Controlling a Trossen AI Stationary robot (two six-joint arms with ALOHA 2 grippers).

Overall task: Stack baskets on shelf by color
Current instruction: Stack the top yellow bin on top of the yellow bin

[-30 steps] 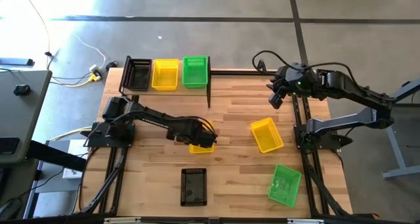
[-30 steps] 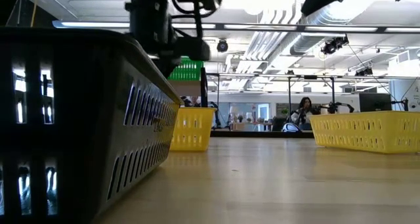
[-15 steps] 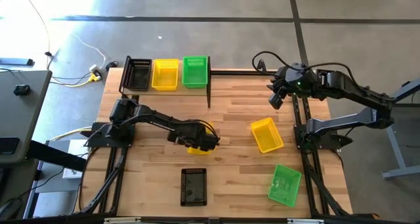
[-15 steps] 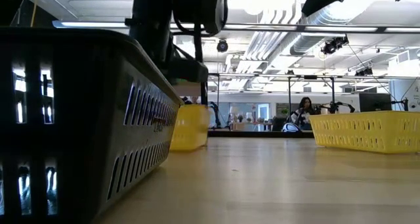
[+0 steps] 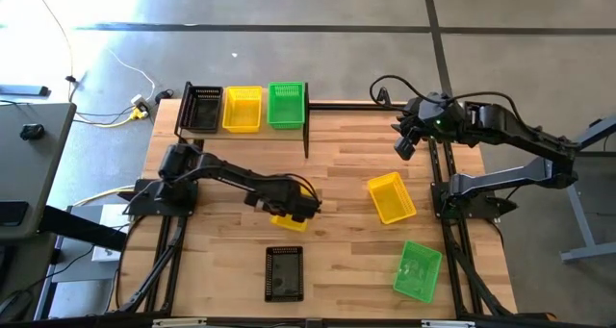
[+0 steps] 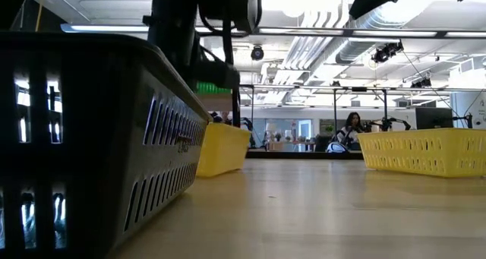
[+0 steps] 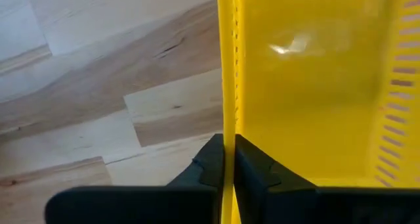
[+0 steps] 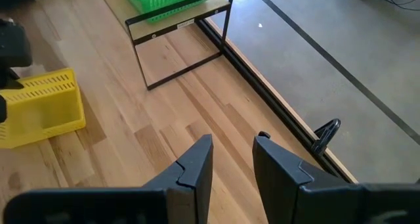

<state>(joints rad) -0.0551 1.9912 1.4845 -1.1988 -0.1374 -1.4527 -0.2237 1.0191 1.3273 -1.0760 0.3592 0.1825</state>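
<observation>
- Since a second ago the left arm has tipped the yellow basket [image 5: 291,218] at the counter's [image 5: 346,164] middle; in the low view one end now sits higher, where it stood level before.
- Shelf [image 5: 244,129] at the far left corner carries black, yellow and green baskets [image 5: 286,104] side by side.
- Right arm waits high over the far right edge, right gripper [image 8: 231,159] fingers released, gripping nothing.
- Left gripper [image 7: 228,159] fingers are clenched on the yellow basket's wall.
- Second yellow basket [image 5: 391,196] lies right of middle; a green one [image 5: 417,270] near the near right corner; a black one [image 5: 284,273] by the near edge.
</observation>
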